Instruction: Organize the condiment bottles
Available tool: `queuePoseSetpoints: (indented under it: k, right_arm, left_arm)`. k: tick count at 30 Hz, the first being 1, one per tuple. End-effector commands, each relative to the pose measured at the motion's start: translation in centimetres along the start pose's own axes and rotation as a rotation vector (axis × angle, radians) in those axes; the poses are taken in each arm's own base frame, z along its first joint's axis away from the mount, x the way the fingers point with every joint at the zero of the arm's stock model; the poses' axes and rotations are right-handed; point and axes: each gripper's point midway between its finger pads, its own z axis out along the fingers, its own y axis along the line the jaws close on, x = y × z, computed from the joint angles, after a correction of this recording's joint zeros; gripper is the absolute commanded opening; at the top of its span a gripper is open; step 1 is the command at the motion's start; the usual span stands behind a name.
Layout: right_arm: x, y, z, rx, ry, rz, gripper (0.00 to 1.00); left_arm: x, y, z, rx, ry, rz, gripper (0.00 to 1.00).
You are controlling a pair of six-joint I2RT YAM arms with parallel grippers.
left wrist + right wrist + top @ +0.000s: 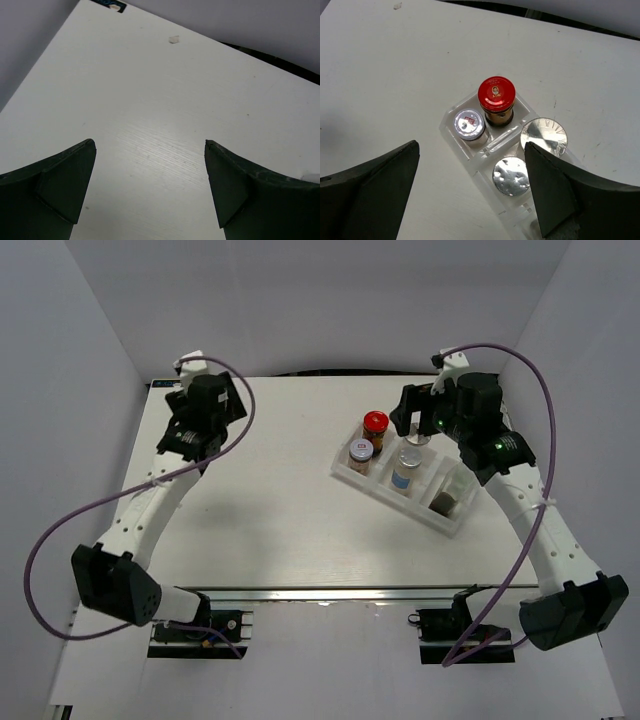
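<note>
Looks nearly done: bottles (pixel 407 472) standing in the tray (pixel 380 492) at 3 o'clock, none loose on the tabletop (pixel 260 500). Left gripper (pixel 149 145) and right gripper (pixel 471 146) wide open, empty.

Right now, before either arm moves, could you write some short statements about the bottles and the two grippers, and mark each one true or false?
1. The glass jar with the red metal lid stands upright in the white plastic tray. True.
2. The left gripper is shut on a bottle. False: it is open and empty over the white tabletop.
3. The small jar with the pale round lid stands next to the red-lidded jar. True.
4. The right gripper grips a silver lid. False: it is open above the tray.
5. The two silver-lidded bottles stand outside the tray. False: both stand in it.
</note>
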Motion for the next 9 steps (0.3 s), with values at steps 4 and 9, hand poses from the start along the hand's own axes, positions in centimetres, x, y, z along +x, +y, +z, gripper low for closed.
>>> queuePoseSetpoints:
  k: [4, 9]
  right_arm:
    - [-1.1, 1.1, 1.2, -0.072, -0.049, -0.025, 0.89]
    - [-0.5, 1.6, 1.6, -0.114, -0.059, -0.037, 0.90]
  left_arm:
    - [-2.5, 4.2, -3.4, -0.091, -0.116, -0.112, 0.98]
    - [-2.3, 4.8, -3.5, -0.112, -0.109, -0.109, 0.98]
